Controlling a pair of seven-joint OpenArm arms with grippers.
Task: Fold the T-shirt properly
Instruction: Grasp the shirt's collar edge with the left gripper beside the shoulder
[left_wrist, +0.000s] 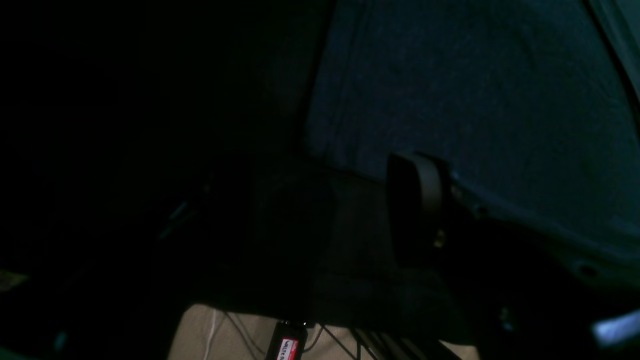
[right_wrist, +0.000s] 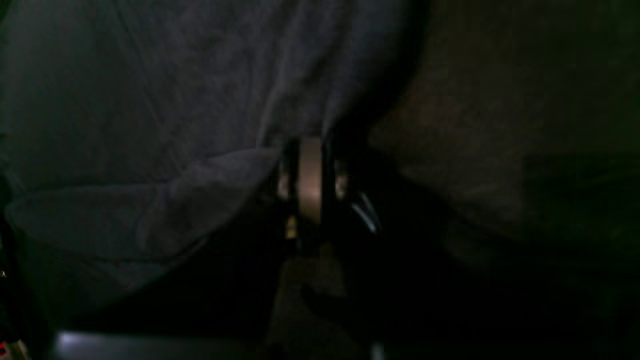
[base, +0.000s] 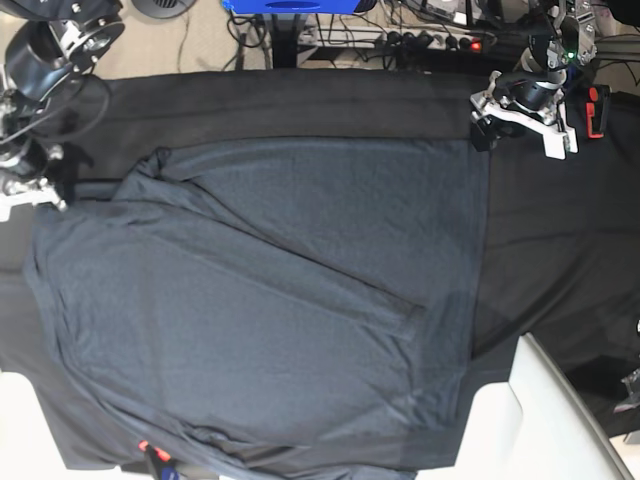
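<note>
The T-shirt (base: 270, 300), dark slate-grey, lies spread flat over most of the black table cloth (base: 560, 250), with diagonal creases across its middle. My left gripper (base: 482, 130) is at the shirt's far right corner. In the left wrist view its jaws stand apart (left_wrist: 345, 170), with one finger (left_wrist: 415, 200) resting on the shirt's edge (left_wrist: 475, 90). My right gripper (base: 38, 198) is at the shirt's far left edge. In the right wrist view it (right_wrist: 310, 145) is shut on a pinch of the cloth (right_wrist: 150, 100), which gathers in folds toward the fingers.
A white surface (base: 540, 420) juts in at the bottom right. Cables and a power strip (base: 430, 40) lie on the floor behind the table. A small red tag (base: 148, 448) shows at the shirt's near edge. A red item (base: 597, 110) sits beside the left arm.
</note>
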